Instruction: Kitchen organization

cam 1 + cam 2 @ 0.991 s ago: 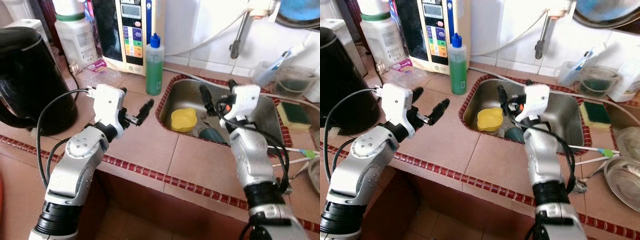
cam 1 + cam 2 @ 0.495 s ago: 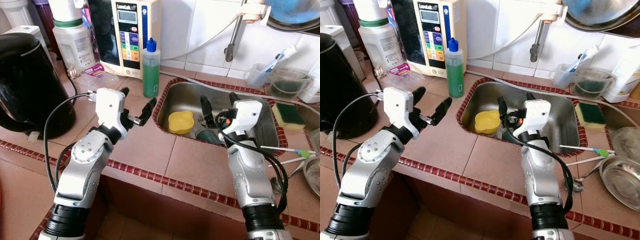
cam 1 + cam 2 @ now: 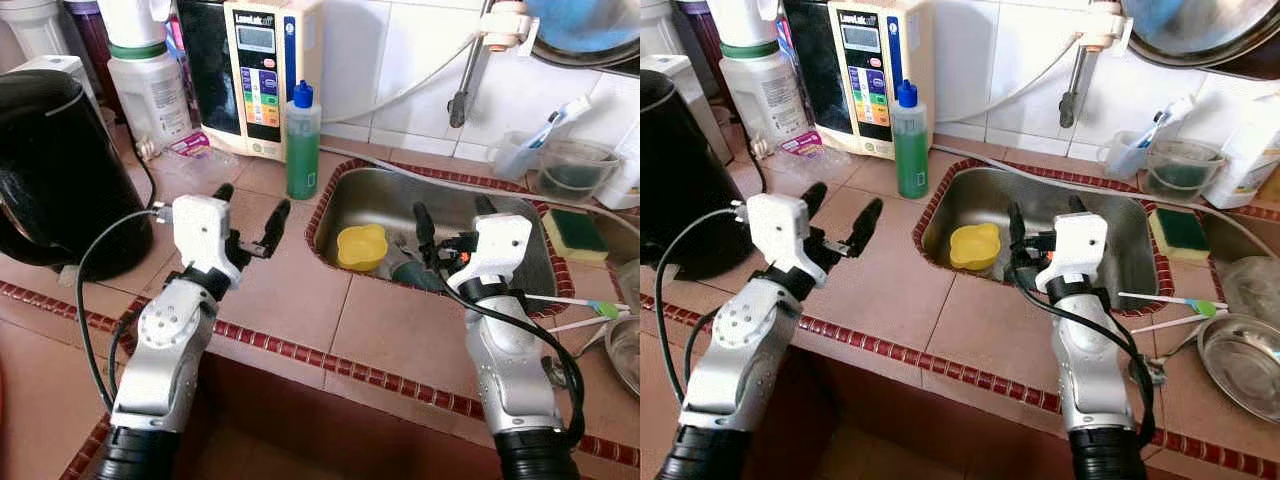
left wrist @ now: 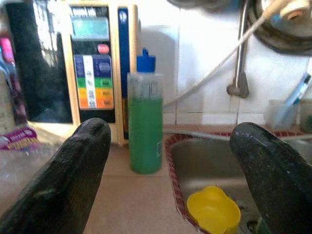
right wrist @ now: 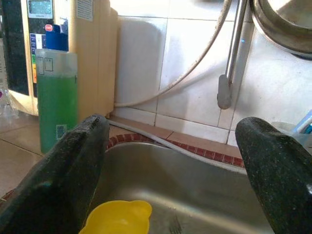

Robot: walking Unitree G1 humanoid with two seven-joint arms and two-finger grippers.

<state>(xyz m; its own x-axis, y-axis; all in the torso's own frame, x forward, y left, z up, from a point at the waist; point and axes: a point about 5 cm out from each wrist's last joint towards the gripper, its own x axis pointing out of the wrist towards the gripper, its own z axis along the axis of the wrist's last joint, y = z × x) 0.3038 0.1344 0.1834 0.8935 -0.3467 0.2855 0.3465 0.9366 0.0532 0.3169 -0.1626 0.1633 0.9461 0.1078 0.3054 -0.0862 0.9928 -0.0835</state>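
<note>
Left eye view: small yellow plastic cup [image 3: 362,246] lies in steel sink [image 3: 520,222], just beside and below spread, empty right gripper [image 3: 450,222], the nearer; left gripper [image 3: 250,213] likewise spread

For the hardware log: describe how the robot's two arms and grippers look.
Both arms are silver metal with black ribbed collars near the base. Each ends in a white boxy wrist housing and two long black fingers: left gripper, right gripper. A black cable loops along each arm; the right wrist shows a small red-orange part.
</note>
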